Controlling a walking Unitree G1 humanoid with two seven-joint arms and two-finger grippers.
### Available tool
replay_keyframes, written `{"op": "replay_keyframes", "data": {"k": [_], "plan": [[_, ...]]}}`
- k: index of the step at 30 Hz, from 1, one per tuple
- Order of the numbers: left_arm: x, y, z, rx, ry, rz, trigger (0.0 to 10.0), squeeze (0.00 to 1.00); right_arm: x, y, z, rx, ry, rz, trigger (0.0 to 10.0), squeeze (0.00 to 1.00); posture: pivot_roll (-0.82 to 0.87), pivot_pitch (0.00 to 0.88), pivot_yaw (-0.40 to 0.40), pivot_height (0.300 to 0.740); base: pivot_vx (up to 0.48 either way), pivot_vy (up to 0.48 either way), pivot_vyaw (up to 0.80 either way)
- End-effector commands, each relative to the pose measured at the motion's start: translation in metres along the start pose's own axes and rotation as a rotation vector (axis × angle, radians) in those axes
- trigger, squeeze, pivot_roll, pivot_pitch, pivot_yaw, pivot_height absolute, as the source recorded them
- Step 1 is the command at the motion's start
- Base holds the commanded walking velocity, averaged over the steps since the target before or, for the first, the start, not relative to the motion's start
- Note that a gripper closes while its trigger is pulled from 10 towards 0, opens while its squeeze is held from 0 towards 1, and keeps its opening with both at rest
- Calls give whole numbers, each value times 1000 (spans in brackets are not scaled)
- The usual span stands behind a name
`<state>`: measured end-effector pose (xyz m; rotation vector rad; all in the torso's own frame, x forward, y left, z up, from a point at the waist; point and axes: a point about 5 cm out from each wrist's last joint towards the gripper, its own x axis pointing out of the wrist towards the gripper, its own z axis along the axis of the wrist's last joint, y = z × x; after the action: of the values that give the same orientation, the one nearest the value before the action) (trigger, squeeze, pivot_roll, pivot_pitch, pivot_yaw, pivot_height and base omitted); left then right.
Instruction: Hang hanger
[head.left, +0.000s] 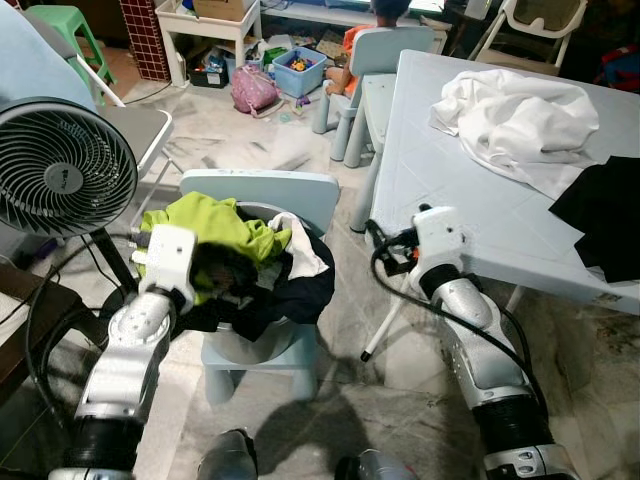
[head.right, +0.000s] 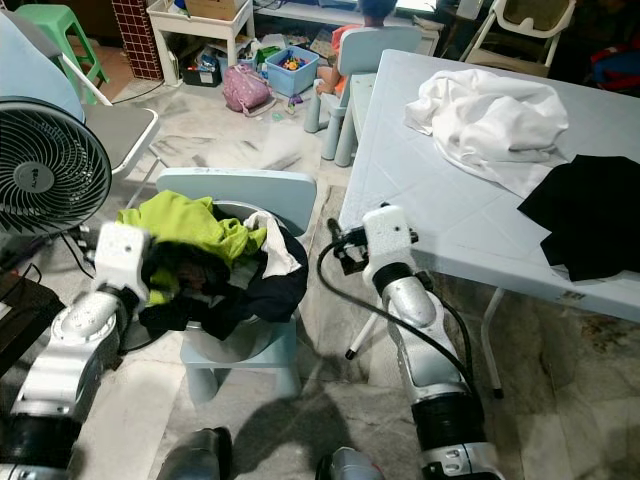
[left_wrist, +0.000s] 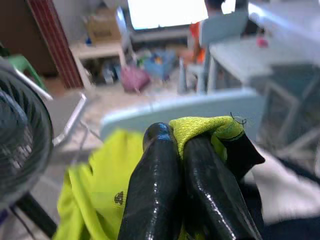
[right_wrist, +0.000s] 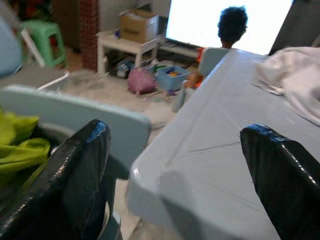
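A pile of clothes lies in a tub on a small light-blue chair (head.left: 260, 185): a yellow-green garment (head.left: 215, 225) on top, with dark cloth (head.left: 300, 290) and a white piece (head.left: 300, 250) beside it. My left gripper (left_wrist: 175, 137) is down in this pile, shut on a fold of the yellow-green garment (left_wrist: 200, 127). It looks blurred in the eye views (head.left: 225, 272). Just off the near corner of the table (right_wrist: 210, 150), my right gripper (right_wrist: 175, 135) is open with nothing between its fingers.
The pale table (head.left: 450, 150) at right carries a white garment (head.left: 515, 120) and a black one (head.left: 605, 215). A standing fan (head.left: 60, 165) and a folding chair (head.left: 130, 125) are at left. A person (head.left: 385, 15) sits beyond the table, with toy bins (head.left: 300, 70) nearby.
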<state>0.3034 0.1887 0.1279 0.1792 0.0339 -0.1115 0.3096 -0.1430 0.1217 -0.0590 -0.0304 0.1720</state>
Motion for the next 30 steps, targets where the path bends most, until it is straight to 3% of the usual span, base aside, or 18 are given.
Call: {"op": "replay_keyframes", "data": {"k": [1,6,11,15,18,26,30], "plan": [[1,1,6,-18,-38,18,10000,0,0,-5,0,26,-9,-46,10000,0,13,17,-46,740,0,0,0],[5,-9,12,-26,-72,-5,10000,0,3,-14,12,22,-77,-147,10000,0,-2,14,-18,740,0,0,0],[-1,-12,15,-46,-125,15,10000,0,-2,-37,14,16,-93,-248,10000,0,1,9,-7,740,0,0,0],[-4,-11,12,-48,-122,21,10000,0,-6,-39,11,20,-87,-259,10000,0,-1,7,-6,740,0,0,0],[-16,-4,-4,-111,-66,66,10000,0,-21,-39,1,23,-60,-268,10000,0,1,1,-1,740,0,0,0],[-42,-3,-20,-74,-16,70,10000,0,-49,-38,-12,-1,-9,-260,10000,0,-9,16,2,740,0,0,0],[-45,-3,-23,-64,-6,70,10000,0,-52,-40,-11,-15,-3,-255,10000,0,-8,17,0,740,0,0,0]]}}
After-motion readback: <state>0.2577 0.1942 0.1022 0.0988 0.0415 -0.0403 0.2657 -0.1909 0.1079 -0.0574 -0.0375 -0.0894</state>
